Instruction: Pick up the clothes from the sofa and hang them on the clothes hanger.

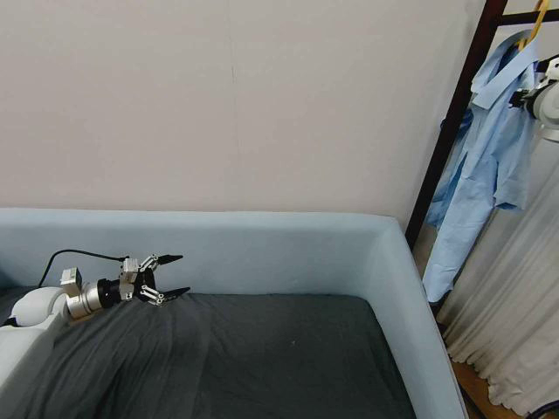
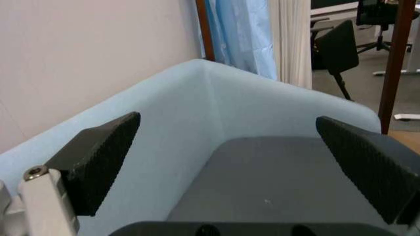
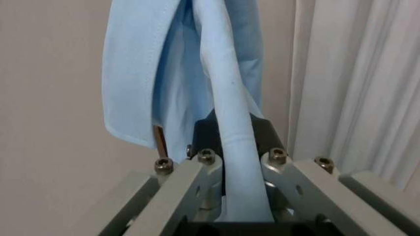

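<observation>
We see the light blue shirt [image 1: 489,157] hanging at the dark rack [image 1: 448,122] beyond the sofa's [image 1: 262,236] right arm. Its long axis is vertical, with the collar up by a yellow hanger [image 1: 534,22] and the hem pointing at the floor. Our right gripper [image 1: 527,96] is clamped on a fold near the collar. A pale curtain [image 1: 524,297] hangs just beside the shirt. Our left gripper [image 1: 182,274] hovers with jaws wide over the grey seat cushion [image 1: 288,358], near the backrest, with open seat stretching to its right.

Plain beige wall [image 1: 218,105] behind, pale pleated curtain [image 1: 515,305] at right, black chair [image 2: 338,46] beyond.
</observation>
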Tool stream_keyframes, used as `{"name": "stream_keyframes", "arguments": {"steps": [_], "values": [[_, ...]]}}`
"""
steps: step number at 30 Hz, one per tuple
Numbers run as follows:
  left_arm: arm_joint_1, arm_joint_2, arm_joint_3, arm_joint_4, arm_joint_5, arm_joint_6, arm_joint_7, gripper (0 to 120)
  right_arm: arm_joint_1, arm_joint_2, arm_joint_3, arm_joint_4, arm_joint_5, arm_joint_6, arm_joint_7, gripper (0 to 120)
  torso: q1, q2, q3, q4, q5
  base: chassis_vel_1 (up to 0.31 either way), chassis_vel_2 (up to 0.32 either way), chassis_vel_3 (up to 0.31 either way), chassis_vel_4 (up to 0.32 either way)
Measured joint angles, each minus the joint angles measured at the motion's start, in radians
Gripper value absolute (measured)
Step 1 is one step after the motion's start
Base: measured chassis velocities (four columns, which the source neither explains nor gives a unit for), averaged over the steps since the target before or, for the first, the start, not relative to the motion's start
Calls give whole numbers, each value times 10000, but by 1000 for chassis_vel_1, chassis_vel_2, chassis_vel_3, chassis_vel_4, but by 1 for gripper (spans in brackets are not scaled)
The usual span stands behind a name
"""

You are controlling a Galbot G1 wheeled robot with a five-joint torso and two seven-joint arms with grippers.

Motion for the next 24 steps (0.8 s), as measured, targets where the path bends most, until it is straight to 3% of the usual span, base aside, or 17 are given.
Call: {"name": "stream_keyframes", "arguments": {"steps": [13, 24], "values": [[-57, -146, 49, 82, 54, -1, -6, 100, 12, 221, 159, -286, -39, 148, 192, 4, 0, 0, 0, -3, 1, 0, 0, 0, 0], [-67, -157, 38, 57, 55, -4, -8, 100, -230, 564, 513, 43, 153, 425, 1564, 4, 0, -1, 1, -2, 2, 0, 0, 0, 0]]}}
